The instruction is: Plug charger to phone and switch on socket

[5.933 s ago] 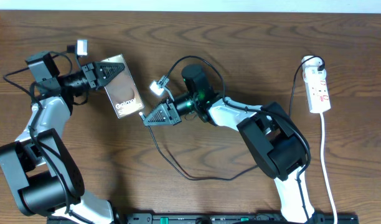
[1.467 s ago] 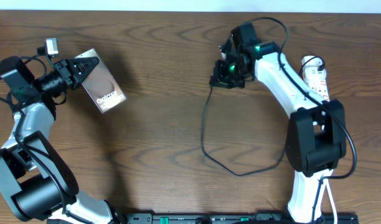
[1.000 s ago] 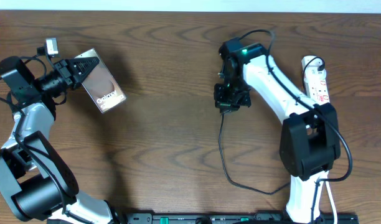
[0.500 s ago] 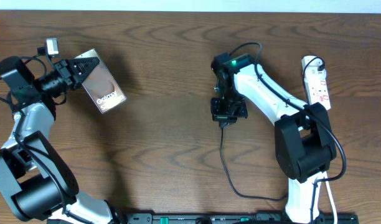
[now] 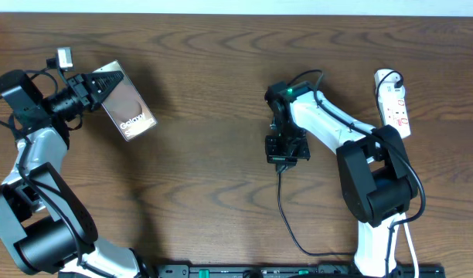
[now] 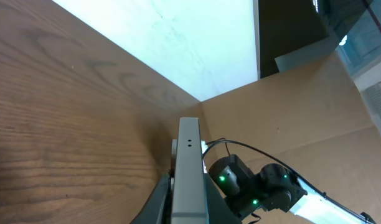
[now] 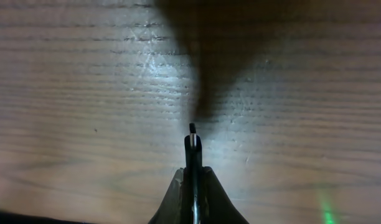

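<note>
The phone [image 5: 129, 109], bronze with white "Galaxy" lettering, is held tilted above the table at the upper left by my left gripper [image 5: 99, 86], which is shut on its near end. In the left wrist view the phone's grey edge [image 6: 189, 163] stands between the jaws of the left gripper [image 6: 189, 208]. My right gripper [image 5: 287, 151] is at mid-table, shut on the charger's plug. The charger's thin black cable [image 5: 281, 210] trails toward the front edge. In the right wrist view the plug tip [image 7: 192, 138] sticks out of the right gripper [image 7: 192, 182] just above the wood. The white socket [image 5: 396, 108] lies at the far right.
The socket's white lead [image 5: 407, 208] runs down the right side to the front edge. A black rail [image 5: 244, 270] lines the table's front. The right arm [image 6: 259, 186] shows in the left wrist view, beyond the phone. A cardboard wall [image 6: 302, 106] stands behind.
My right gripper has moved with the plug from near the phone rightward and down close to the table, and the cable has straightened behind it. Since the oldest frame the left gripper carried the phone leftward, then held still.
</note>
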{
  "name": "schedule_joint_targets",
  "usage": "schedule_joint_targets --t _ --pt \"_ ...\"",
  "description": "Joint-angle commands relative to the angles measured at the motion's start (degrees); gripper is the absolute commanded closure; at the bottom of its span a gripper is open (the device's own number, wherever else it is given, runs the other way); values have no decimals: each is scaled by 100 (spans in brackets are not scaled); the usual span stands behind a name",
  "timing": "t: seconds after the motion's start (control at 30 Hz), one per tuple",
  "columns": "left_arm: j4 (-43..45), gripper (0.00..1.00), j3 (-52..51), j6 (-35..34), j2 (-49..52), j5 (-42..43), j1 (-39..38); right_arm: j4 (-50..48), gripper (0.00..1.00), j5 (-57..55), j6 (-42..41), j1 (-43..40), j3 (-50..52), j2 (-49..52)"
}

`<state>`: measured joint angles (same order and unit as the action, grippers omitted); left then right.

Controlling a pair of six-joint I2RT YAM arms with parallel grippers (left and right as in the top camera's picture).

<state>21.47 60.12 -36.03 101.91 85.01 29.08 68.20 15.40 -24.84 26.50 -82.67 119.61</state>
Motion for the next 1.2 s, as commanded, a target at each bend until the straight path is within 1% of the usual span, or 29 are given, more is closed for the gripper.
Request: schedule_joint_targets --t 0.0,0.23,0.77,0.93,1.17 --pt "48 93 0 -46 26 199 -7 -13 99 37 -118 22 146 50" --pt "48 93 0 -46 26 199 -7 -116 99 39 -153 22 374 50" --pt "50 92 0 -46 26 201 -7 -149 99 -122 -192 24 380 52" --pt "48 92 0 -46 26 201 -7 -297 99 -199 -192 57 459 52" --pt "48 93 0 -46 26 199 -7 -605 99 -197 -219 109 822 52"
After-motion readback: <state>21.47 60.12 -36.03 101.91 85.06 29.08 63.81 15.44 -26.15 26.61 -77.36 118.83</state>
